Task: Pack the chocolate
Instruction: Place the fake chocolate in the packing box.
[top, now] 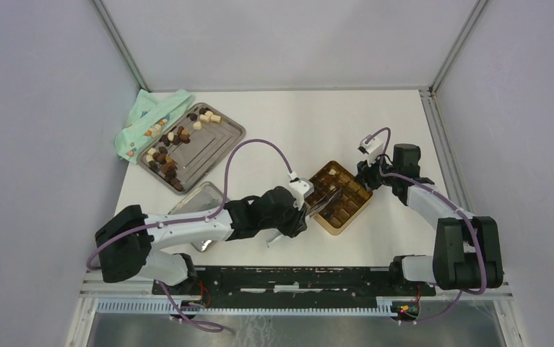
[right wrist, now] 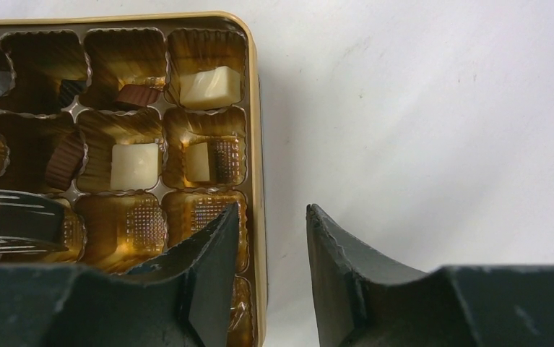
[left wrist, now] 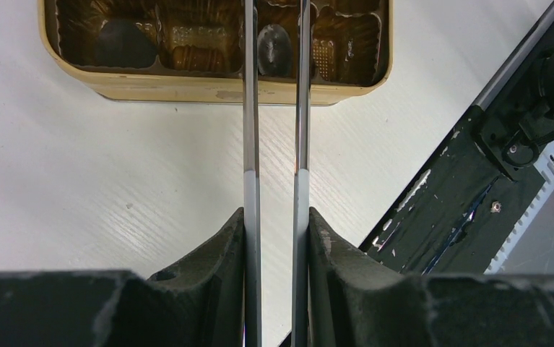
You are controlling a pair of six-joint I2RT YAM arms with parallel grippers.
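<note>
The gold tin point(top: 335, 230) lies right of centre, and some of its cups hold chocolate: cream squares point(right wrist: 209, 85) point(right wrist: 135, 165) and a brown piece point(right wrist: 135, 94). More chocolate point(top: 169, 148) lies on the metal tray point(top: 216, 144) at the far left. My left gripper point(top: 304, 213) point(left wrist: 275, 211) is shut on metal tongs point(left wrist: 250, 108). The blades reach over the tin's near rim point(left wrist: 187, 87), with a dark piece point(left wrist: 274, 50) between them. My right gripper point(top: 366, 173) point(right wrist: 272, 207) is open at the tin's side rim point(right wrist: 256, 144), one finger over the cups and one outside.
A mint-green bag point(top: 144, 119) lies beside the tray at the back left. A smaller shiny tray point(top: 201, 206) sits under the left arm. The black base rail point(top: 295, 278) runs along the near edge. Grey walls enclose the white table point(top: 295, 123).
</note>
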